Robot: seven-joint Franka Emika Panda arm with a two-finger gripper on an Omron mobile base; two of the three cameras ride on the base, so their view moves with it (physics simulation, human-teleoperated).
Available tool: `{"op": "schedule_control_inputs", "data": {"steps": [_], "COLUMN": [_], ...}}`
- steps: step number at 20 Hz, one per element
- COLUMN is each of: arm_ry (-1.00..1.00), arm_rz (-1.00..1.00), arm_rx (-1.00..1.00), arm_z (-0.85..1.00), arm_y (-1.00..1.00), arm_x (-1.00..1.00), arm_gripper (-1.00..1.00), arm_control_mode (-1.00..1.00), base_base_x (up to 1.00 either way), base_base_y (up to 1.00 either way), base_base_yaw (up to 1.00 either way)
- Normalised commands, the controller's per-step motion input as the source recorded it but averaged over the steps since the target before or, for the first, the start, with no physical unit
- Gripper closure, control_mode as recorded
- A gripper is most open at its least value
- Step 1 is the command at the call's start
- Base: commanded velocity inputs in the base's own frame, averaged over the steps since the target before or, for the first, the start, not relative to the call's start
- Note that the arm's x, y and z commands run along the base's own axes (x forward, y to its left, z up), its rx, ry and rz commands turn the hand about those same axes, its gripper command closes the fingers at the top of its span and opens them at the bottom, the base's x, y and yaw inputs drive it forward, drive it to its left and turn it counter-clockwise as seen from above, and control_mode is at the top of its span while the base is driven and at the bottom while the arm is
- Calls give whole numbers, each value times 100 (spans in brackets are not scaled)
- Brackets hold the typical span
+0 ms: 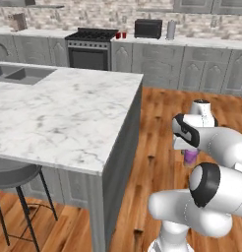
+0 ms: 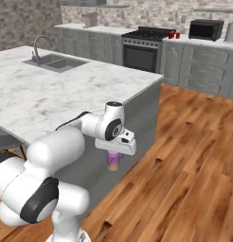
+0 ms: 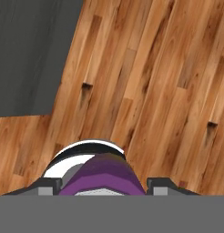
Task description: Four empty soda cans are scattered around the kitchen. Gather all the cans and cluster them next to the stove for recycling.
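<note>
My gripper [image 1: 190, 153] is shut on a purplish-pink soda can [image 1: 191, 157], which hangs upright above the wooden floor beside the island. From the right, the can [image 2: 113, 162] pokes out below the hand, with the gripper [image 2: 113, 158] around it. In the hand view the can [image 3: 102, 173] sits between the two fingertips of the gripper [image 3: 103, 186]. Far across the room is the stove [image 1: 91, 37] [image 2: 147, 34]. Two red soda cans [image 1: 121, 35] [image 2: 174, 35] stand on the counter just to its right.
The marble island [image 1: 69, 113] [image 2: 52, 90] with a sink [image 1: 19, 74] lies to my left, and a stool [image 1: 15, 172] stands at its near side. A black microwave [image 1: 148, 28] and a grey paper-towel roll [image 1: 171, 29] stand on the back counter. Open wooden floor [image 2: 194, 142] stretches toward the stove.
</note>
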Motion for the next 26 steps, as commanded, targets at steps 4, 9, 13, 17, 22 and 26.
{"op": "schedule_control_inputs", "data": {"steps": [4,9,13,17,22,26], "arm_ry": [0,0,0,0,0,0], "arm_rz": [0,0,0,0,0,0], "arm_rx": [0,0,0,0,0,0], "arm_z": [0,0,0,0,0,0], "arm_y": [0,0,0,0,0,0], "arm_x": [0,0,0,0,0,0], "arm_gripper": [100,100,100,100,100,100], "arm_control_mode": [100,100,100,100,100,100], "base_base_x": [31,39,44,49,53,57], "base_base_y": [-62,-59,-57,-54,-52,-51], "base_base_yaw": [0,0,0,0,0,0]}}
